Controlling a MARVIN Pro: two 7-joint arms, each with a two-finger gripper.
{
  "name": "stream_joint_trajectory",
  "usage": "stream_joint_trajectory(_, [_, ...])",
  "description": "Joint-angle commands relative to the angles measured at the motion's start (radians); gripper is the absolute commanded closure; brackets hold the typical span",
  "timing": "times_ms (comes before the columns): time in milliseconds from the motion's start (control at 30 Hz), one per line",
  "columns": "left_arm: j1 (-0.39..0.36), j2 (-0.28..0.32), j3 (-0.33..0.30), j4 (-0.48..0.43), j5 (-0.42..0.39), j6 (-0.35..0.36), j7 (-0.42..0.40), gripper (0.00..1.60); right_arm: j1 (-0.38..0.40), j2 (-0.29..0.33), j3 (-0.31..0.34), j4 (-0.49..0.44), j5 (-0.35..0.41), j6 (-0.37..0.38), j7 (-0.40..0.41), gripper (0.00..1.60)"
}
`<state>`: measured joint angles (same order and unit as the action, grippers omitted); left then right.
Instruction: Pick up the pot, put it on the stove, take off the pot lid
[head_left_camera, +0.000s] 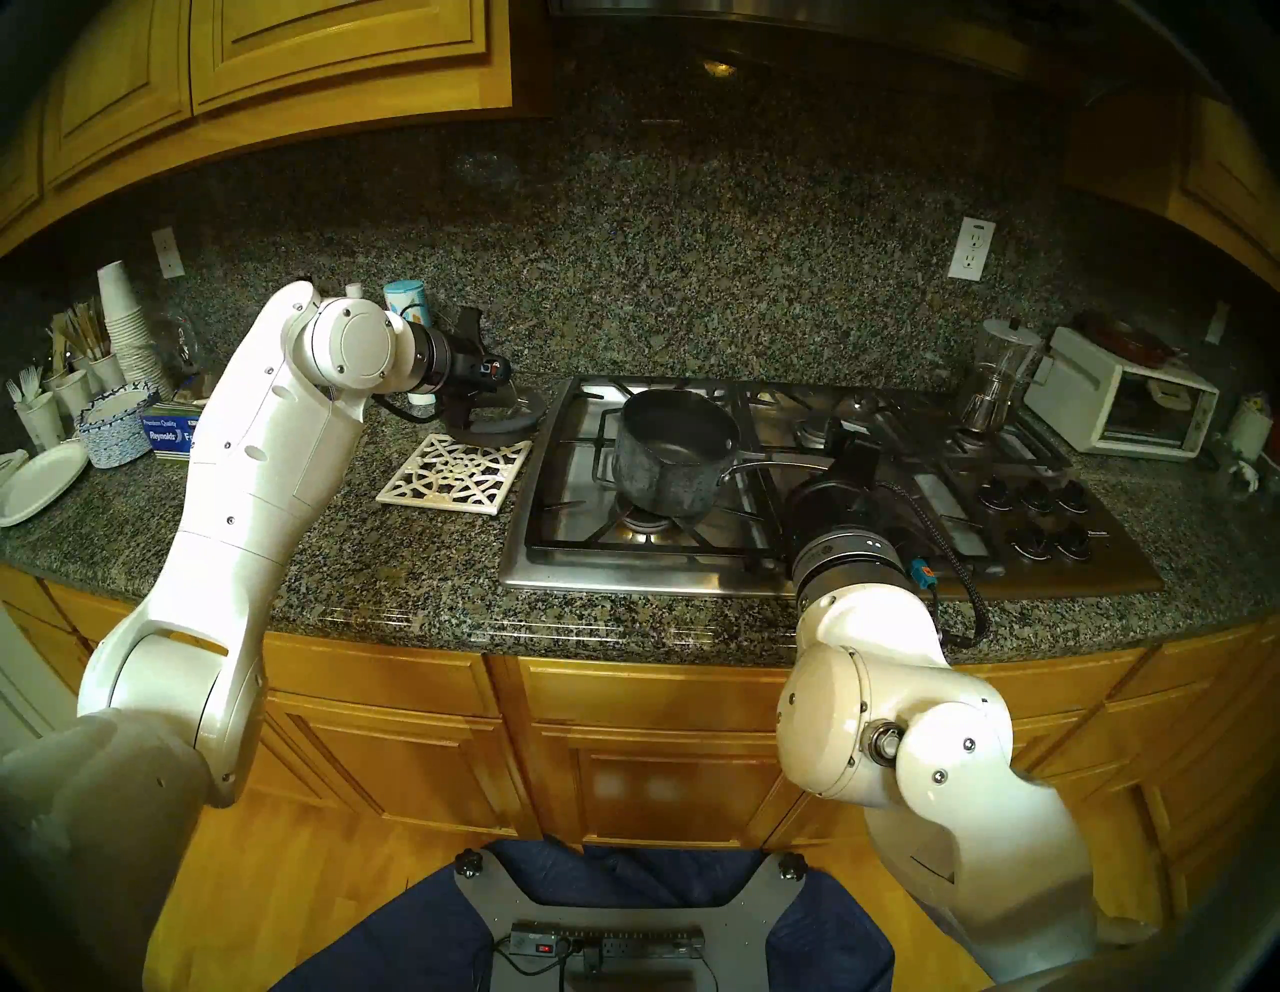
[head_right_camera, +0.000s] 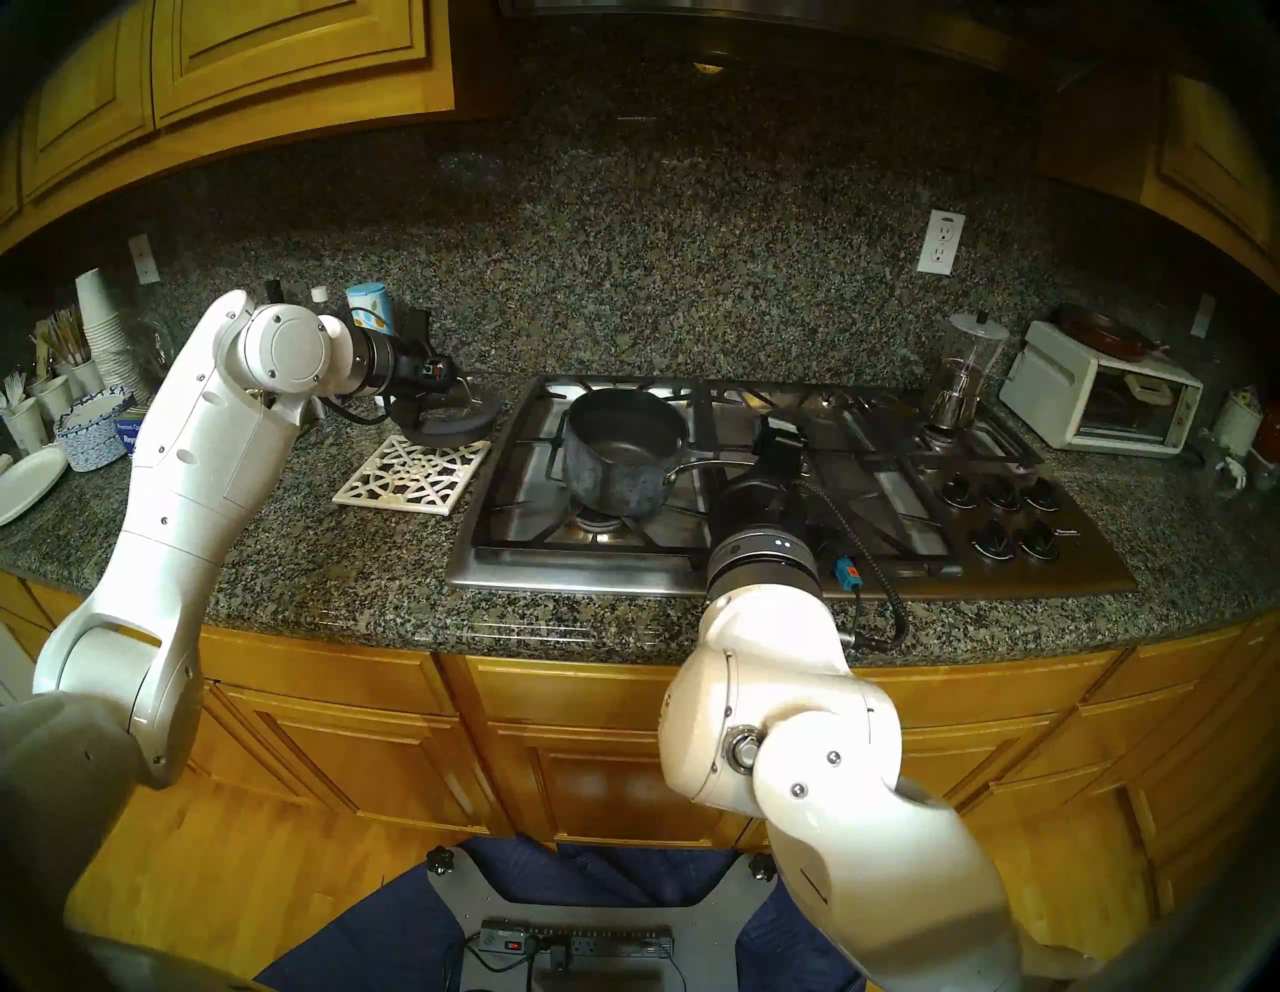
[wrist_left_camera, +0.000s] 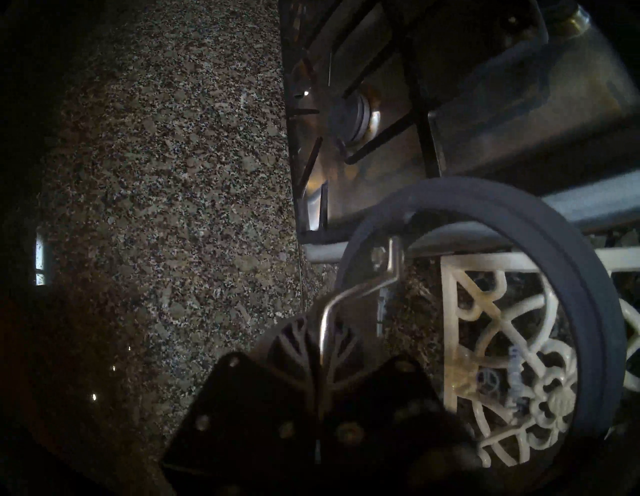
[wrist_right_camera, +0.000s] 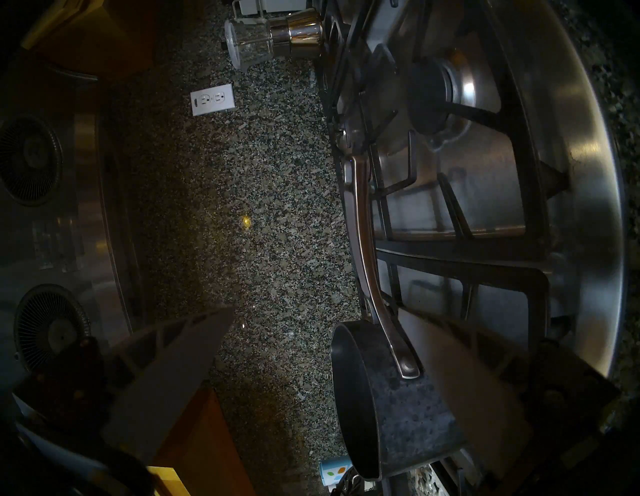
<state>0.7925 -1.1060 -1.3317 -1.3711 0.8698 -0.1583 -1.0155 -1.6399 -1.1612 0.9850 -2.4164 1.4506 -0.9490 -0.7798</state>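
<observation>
The left gripper (wrist_left_camera: 320, 350) has its fingers clamped on the pot lid's (wrist_left_camera: 585, 277) loop handle, over the white trivet (head_left_camera: 457, 472) on the tabletop (head_left_camera: 388, 554). The uncovered pot (head_left_camera: 672, 450) stands on the stove (head_left_camera: 900, 575). The right gripper's (wrist_right_camera: 311, 363) fingers are spread apart, empty.

Both arms (head_left_camera: 228, 478) wear glossy white rounded shells dotted with small dark screws and oval slots. Each wrist ends in a black cylinder ringed with a grey metal band; the right one (head_left_camera: 848, 547) carries a teal plug with an orange mark and a braided black cable. The tool (wrist_right_camera: 325, 350) fingers (wrist_right_camera: 166, 377) are flat grey wedges with ribbed cut-outs
</observation>
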Motion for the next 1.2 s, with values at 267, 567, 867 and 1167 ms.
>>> stream_joint_trajectory(267, [0.039, 0.019, -0.035, -0.007, 0.019, 0.000, 0.073, 1.60, 0.017, 0.001, 0.004, -0.027, -0.019, 0.001, 0.014, 0.00])
stream_joint_trajectory(567, [0.065, 0.027, -0.047, -0.013, 0.021, -0.003, 0.087, 1.60, 0.017, 0.001, 0.003, -0.027, -0.019, 0.001, 0.014, 0.00])
stream_joint_trajectory(867, [0.137, 0.045, -0.067, -0.090, 0.003, 0.003, 0.075, 1.60, 0.017, 0.001, 0.003, -0.027, -0.020, 0.001, 0.014, 0.00])
stream_joint_trajectory(1167, [0.172, 0.054, -0.079, -0.146, -0.014, 0.006, 0.069, 1.60, 0.017, 0.001, 0.003, -0.027, -0.020, 0.001, 0.013, 0.00])
